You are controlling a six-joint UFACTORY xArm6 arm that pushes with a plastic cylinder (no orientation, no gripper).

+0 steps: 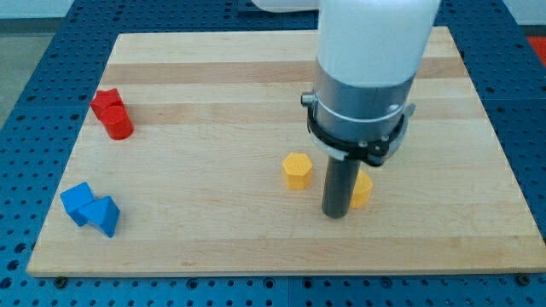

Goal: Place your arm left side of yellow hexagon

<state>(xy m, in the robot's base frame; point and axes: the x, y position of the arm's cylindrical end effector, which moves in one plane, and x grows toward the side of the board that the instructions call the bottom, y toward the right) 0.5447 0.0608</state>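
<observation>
Between yellow hexagon [297, 170] and second yellow block [363, 188]: my tip [335, 214], touching latter; no end effector.

My arm [367, 68] stands upright, my tip [335, 215] down on the surface

My tip [335, 215] rests right of the hexagon [297, 170].

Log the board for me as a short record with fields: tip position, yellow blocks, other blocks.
tip: my tip rests on the wooden board, between the two yellow blocks
yellow hexagon: to the view's left of the tip, apart from it
second yellow block: at the tip's right, partly hidden by the rod; shape unclear
red blocks: upper left
blue blocks: lower left
</observation>
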